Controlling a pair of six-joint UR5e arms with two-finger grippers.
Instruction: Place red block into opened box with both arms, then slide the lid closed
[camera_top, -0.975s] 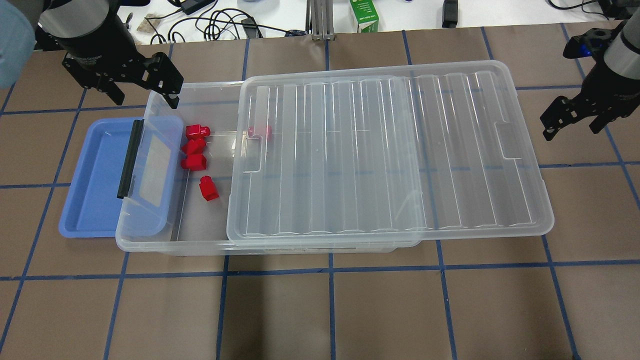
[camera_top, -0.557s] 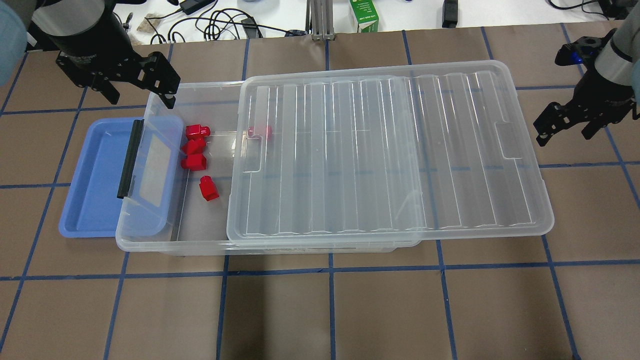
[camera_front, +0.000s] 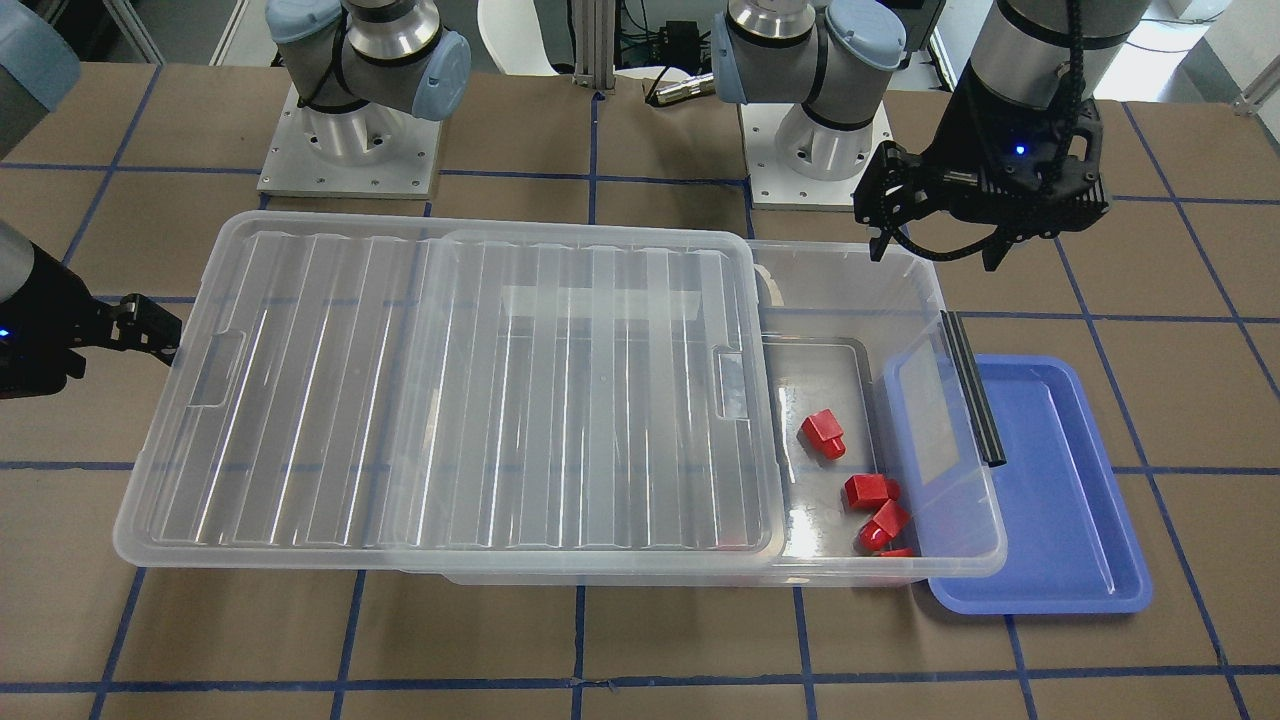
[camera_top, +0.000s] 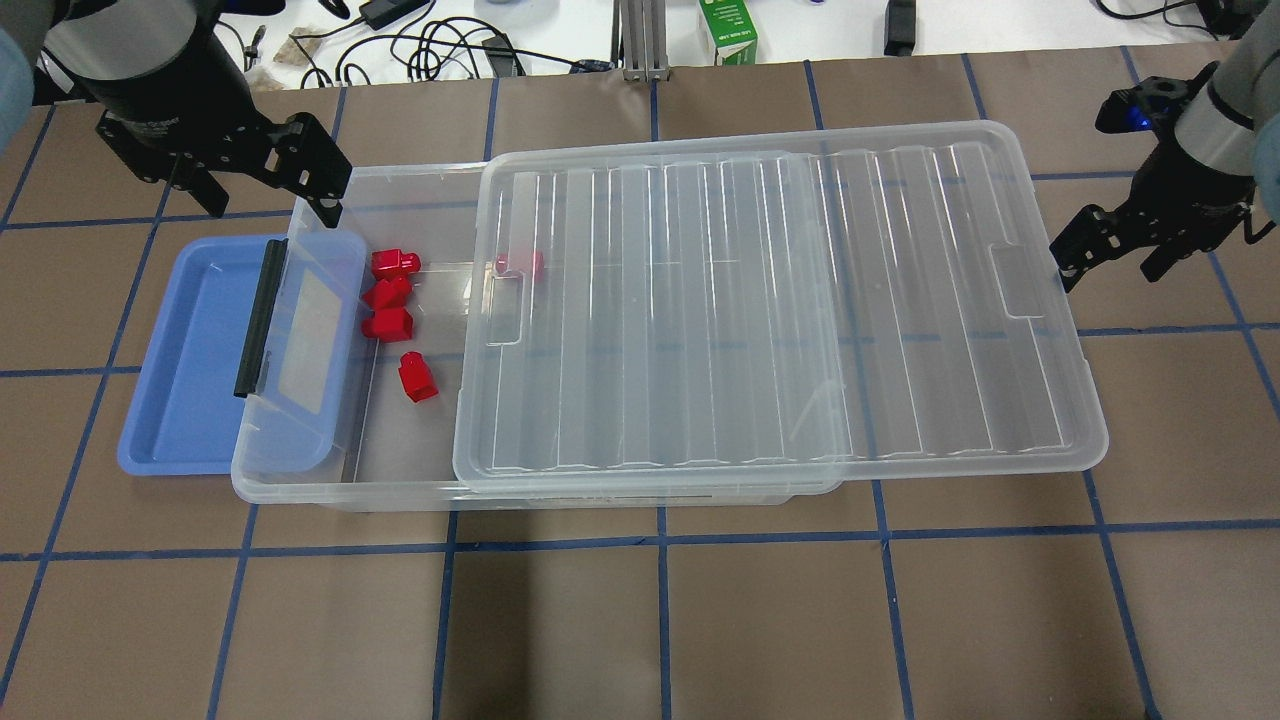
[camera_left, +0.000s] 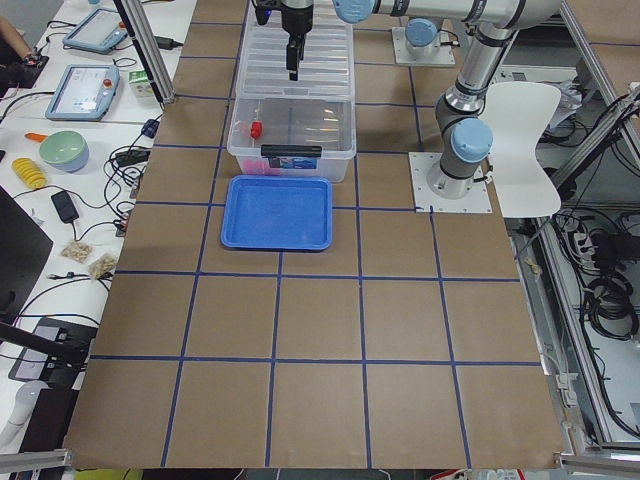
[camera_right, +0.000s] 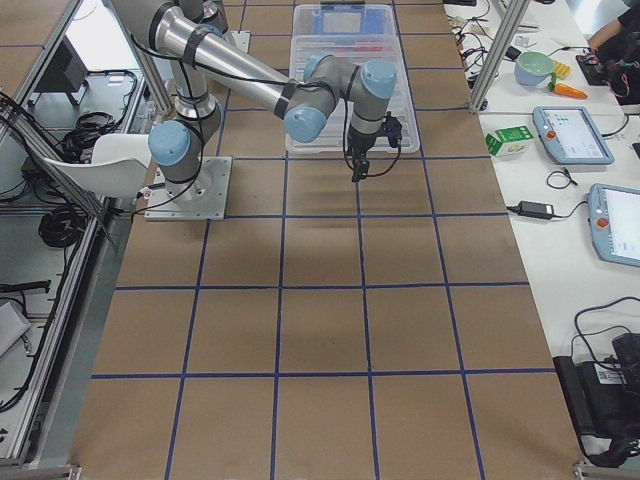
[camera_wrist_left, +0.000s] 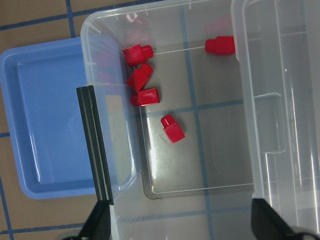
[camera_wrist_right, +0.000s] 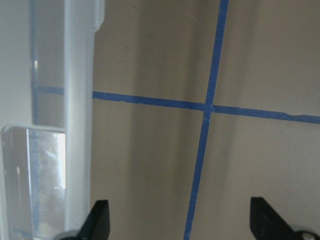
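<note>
Several red blocks (camera_top: 388, 322) lie inside the clear box (camera_top: 300, 488) at its uncovered left end, one of them (camera_top: 520, 264) under the lid's edge. The ribbed clear lid (camera_top: 780, 300) rests on the box and overhangs its right end. My left gripper (camera_top: 268, 203) hovers open and empty over the box's far left corner; its wrist view looks down on the red blocks (camera_wrist_left: 172, 128). Just off the lid's right edge, my right gripper (camera_top: 1108, 270) is open with nothing in it, and its fingers (camera_wrist_right: 98, 219) frame bare table beside the lid rim (camera_wrist_right: 79, 100).
A shallow blue tray (camera_top: 190, 340) sits beside the box's left end. A black latch bar (camera_top: 258, 316) lies on the box's end flap. Cables and a green carton (camera_top: 728, 30) line the far table edge.
The right gripper has moved left, closer to the lid's right edge. The left gripper has drifted slightly left. Box, lid and blocks have not moved.
</note>
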